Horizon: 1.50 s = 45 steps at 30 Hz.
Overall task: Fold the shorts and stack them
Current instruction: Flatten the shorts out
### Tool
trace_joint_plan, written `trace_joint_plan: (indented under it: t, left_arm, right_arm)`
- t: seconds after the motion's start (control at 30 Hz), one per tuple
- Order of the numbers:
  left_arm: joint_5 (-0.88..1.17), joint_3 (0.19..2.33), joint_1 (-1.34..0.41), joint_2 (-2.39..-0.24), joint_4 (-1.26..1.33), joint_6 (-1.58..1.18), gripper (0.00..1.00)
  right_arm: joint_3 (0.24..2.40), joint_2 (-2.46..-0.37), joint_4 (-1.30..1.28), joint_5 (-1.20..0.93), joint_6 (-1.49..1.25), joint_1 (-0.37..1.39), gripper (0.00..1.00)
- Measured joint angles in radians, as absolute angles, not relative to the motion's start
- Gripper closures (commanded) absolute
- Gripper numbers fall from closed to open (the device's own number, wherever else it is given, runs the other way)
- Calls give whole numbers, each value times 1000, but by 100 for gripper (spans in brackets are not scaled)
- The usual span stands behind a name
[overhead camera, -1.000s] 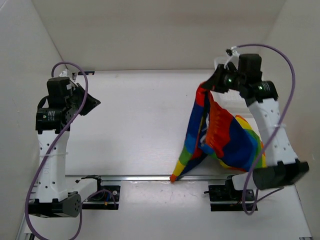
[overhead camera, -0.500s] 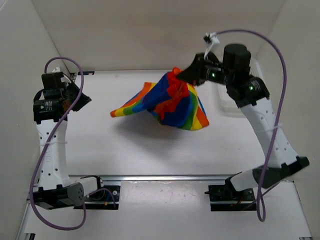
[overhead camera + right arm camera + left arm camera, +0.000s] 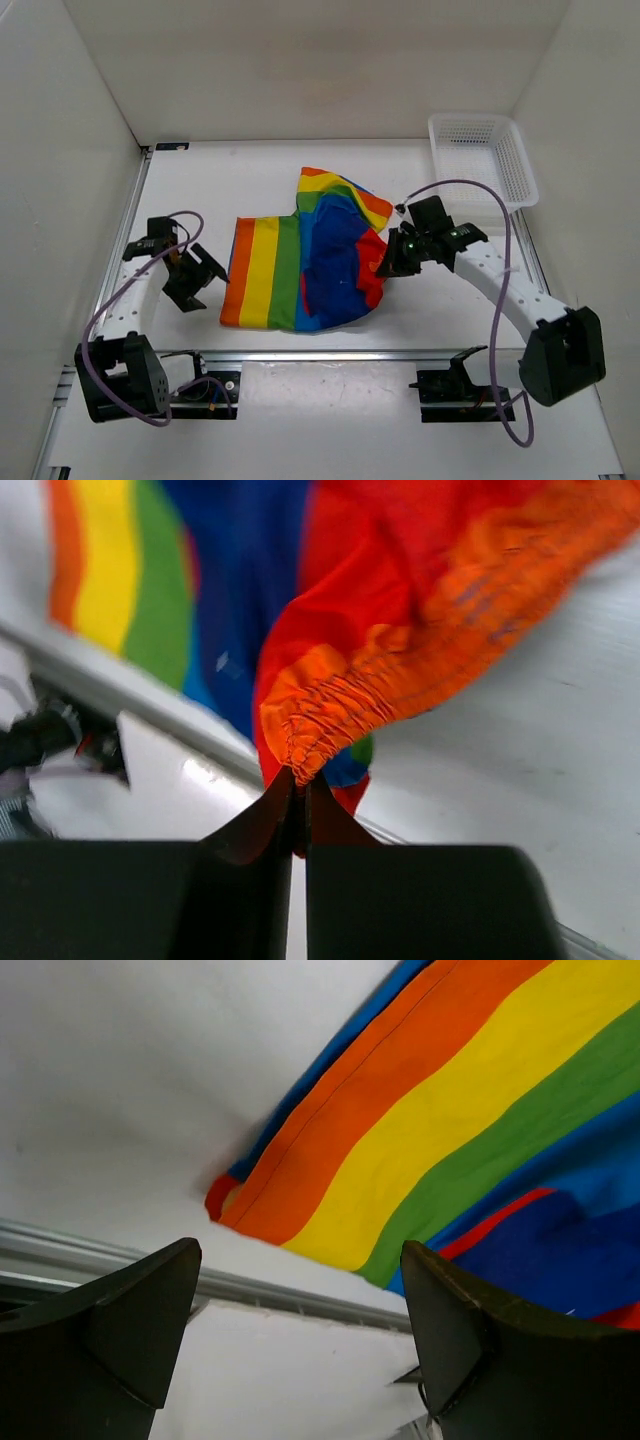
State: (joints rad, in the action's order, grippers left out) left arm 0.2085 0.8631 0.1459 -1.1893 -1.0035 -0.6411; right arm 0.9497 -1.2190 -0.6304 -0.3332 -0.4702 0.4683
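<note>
Cloth this soft looked apt to sag and slip, so the shorts [image 3: 300,270], rumpled on the tabletop [image 3: 200,180], seemed best taken at a hem corner [image 3: 222,1200] or at the gathered orange waistband [image 3: 340,705], which the right end effector [image 3: 300,792] pinched tight, while the left end effector [image 3: 298,1260] gaped empty nearby.

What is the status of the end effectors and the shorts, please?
Right end effector shut on shorts, gathered edge. Left end effector open beside orange hem. Shorts lie rumpled, unfolded. Basket off to far right.
</note>
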Motion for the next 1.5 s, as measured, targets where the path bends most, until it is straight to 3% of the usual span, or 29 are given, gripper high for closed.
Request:
trace_joint_plan:
  t: [0.33,0.5,0.77,0.9,0.93,1.0,1.27,1.37,1.4,1.43,1.47,1.5]
  left_arm:
    - [190,788,9,-1106,-994,-752,6]
    - [156,726,-91,-1157,-978,-848,9]
    - [139,694,-233,-1258,-936,-954,11]
    - [136,706,-292,-1364,-899,-997,31]
    - [130,719,-300,-1401,-897,-1001,56]
    - [107,764,-307,-1475,-889,-1007,87]
    - [-19,1102,-210,-1588,-956,-928,90]
    - [-70,1265,-148,-1631,-968,-889,90]
    - [-83,1306,-135,-1656,-971,-879,90]
    - [-97,1346,-120,-1690,-974,-870,81]
    - [-109,1381,-107,-1730,-983,-856,76]
    - [-119,1408,-97,-1770,-988,-844,73]
  right_arm:
    - [987,-1541,-579,-218,-526,287,100]
    - [1029,-1597,-552,-229,-547,168,100]
    - [1143,-1665,-498,-278,-584,157,100]
    - [1151,-1705,-479,-303,-604,157,100]
    - [1151,-1711,-477,-306,-607,157,100]
    - [1151,-1716,-475,-311,-611,157,100]
    - [1152,-1716,-471,-318,-610,169,100]
    - [1163,-1731,-471,-309,-611,197,88]
    - [1172,-1743,-471,-304,-614,210,79]
    - [1184,-1759,-470,-297,-617,225,70]
    - [1197,-1776,-469,-290,-618,239,52]
    - [1205,-1789,-467,-282,-623,253,46]
